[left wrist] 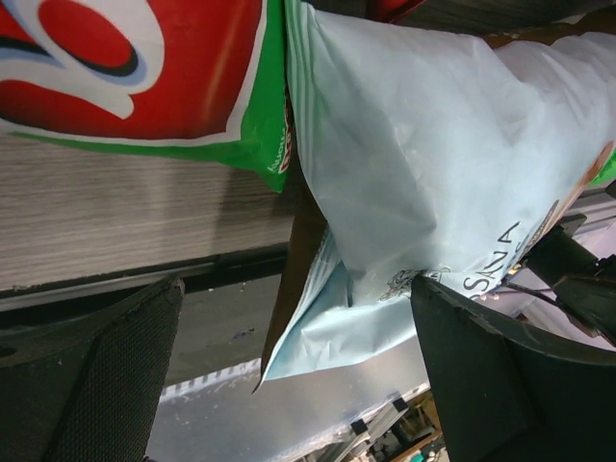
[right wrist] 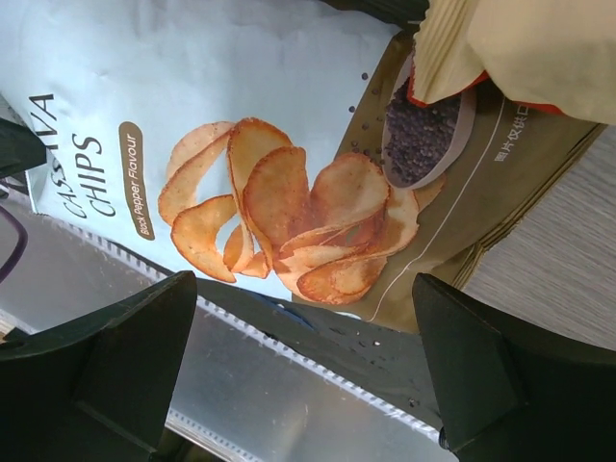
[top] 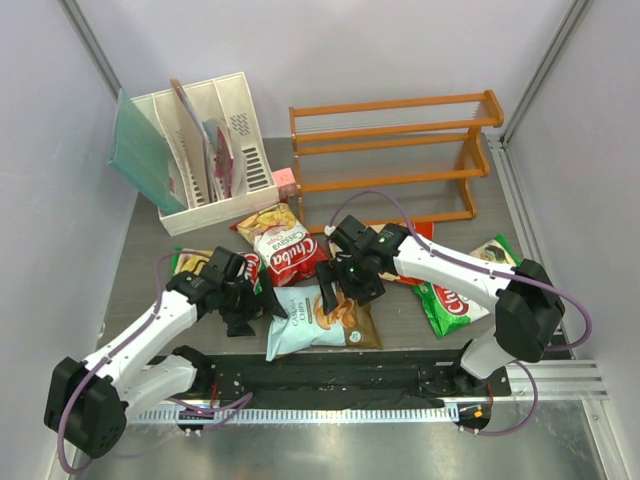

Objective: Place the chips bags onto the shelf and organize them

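Note:
The orange-brown shelf [top: 395, 150] stands at the back and holds no bags. A light-blue/brown cassava chips bag [top: 320, 320] lies flat at the front centre. My left gripper [top: 245, 305] is open and empty just left of it; in the left wrist view [left wrist: 294, 371] the bag's corner [left wrist: 423, 164] lies between the fingers. My right gripper [top: 345, 285] is open and empty over the bag's upper edge, with the bag [right wrist: 241, 125] in front of it [right wrist: 303, 375]. A red Chiba bag [top: 290, 255], a cream/orange-red bag [top: 268, 220] and a green Chiba bag [top: 455, 300] lie around.
A white file organizer [top: 205, 150] with folders stands back left, with a small pink object [top: 285, 182] beside it. A red-green bag [top: 195, 262] lies under my left arm. A black rail [top: 330, 375] runs along the near edge.

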{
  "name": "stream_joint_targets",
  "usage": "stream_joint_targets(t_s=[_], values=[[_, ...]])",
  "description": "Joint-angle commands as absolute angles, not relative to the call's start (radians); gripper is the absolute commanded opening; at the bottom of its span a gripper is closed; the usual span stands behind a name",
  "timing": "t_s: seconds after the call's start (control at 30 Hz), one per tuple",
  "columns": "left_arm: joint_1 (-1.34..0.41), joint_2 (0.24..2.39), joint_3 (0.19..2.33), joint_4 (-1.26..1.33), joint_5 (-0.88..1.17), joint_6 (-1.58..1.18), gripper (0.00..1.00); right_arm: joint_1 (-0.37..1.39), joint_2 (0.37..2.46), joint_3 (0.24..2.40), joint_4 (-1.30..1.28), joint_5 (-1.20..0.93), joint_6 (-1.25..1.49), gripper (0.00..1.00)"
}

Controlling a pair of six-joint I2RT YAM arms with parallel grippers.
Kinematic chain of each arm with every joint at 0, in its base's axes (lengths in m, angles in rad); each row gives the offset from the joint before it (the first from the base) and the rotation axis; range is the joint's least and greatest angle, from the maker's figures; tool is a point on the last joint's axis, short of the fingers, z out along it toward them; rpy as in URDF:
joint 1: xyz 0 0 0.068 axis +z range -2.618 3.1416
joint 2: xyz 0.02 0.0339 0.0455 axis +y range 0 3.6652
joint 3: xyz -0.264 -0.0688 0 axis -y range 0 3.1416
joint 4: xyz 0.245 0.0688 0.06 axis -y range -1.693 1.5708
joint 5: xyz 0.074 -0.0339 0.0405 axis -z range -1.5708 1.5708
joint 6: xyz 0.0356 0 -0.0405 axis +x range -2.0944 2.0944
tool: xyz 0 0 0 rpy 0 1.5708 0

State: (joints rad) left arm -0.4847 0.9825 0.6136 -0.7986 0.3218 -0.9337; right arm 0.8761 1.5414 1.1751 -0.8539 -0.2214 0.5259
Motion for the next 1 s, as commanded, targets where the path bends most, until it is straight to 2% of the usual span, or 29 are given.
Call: stream_joint_targets(t_s=[0.0,0.2,0.7,0.8,0.97], values=[[-0.494,0.939,0.578,-0.690,0.324,-0.920,1.00,0.881,1.522,1.161,-0.810,-0.273,0.522,0.99],[-0.525,0.902,0.565,-0.577,0.334,-0.962,1.00,0.887,1.578,1.160,-0.795,-0.311,0.515,1.00],[-0.684,1.040,0.457,-0.327,0.313,-1.017,1.00,0.908,1.646,1.203,-0.753,-0.321,0.511,1.00],[-0.686,1.014,0.474,-0.321,0.311,-1.000,0.96,0.910,1.661,1.216,-0.753,-0.331,0.509,1.00],[-0.684,0.977,0.512,-0.351,0.291,-0.973,0.85,0.910,1.675,1.238,-0.764,-0.339,0.496,1.00]])
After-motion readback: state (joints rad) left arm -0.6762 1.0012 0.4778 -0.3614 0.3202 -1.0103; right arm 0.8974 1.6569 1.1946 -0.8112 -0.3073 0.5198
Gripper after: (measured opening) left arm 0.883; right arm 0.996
